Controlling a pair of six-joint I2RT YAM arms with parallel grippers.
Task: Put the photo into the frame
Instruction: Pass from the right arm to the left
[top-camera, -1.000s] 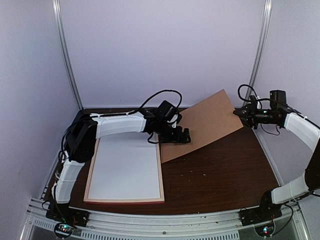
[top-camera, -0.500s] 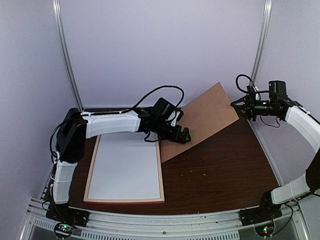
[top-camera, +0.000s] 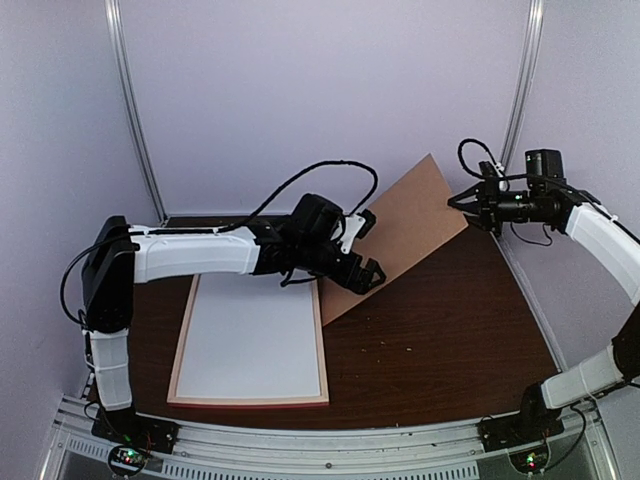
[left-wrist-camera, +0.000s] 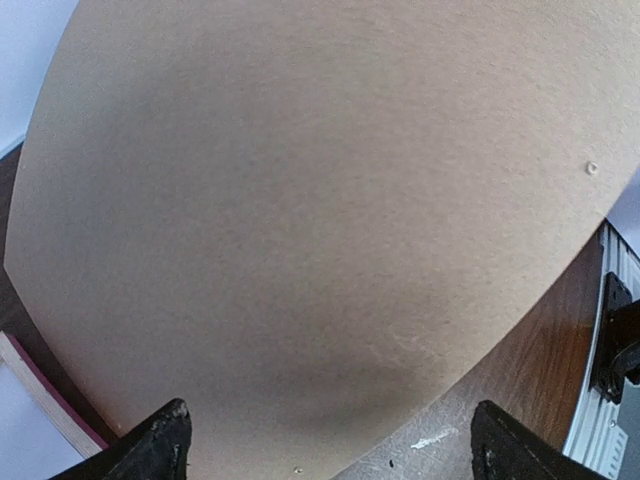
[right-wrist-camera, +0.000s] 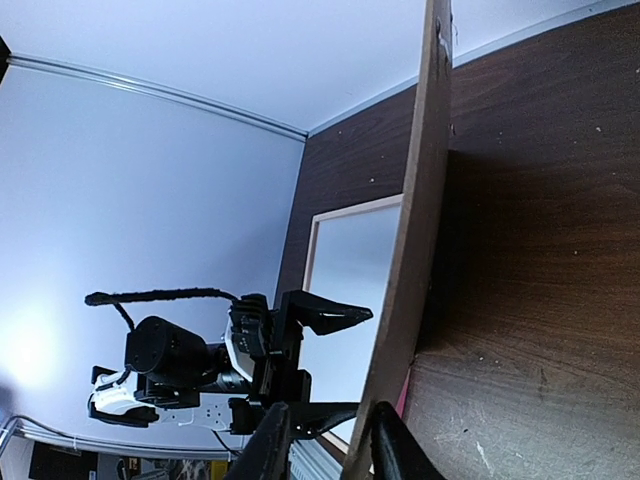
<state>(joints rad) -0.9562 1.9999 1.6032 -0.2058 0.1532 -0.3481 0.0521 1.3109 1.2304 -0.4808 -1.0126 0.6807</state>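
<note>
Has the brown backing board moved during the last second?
Yes. The backing board rose at its far edge, higher against the back wall, tilting steeper; its near corner stays beside the frame.

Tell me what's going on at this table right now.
The right gripper is pinching the upper edge of a brown board, holding it tilted up with its low corner by the frame. The left gripper hangs open facing the board's lower part, gripping nothing. The frame lies flat on the table with a white sheet filling it.
</note>
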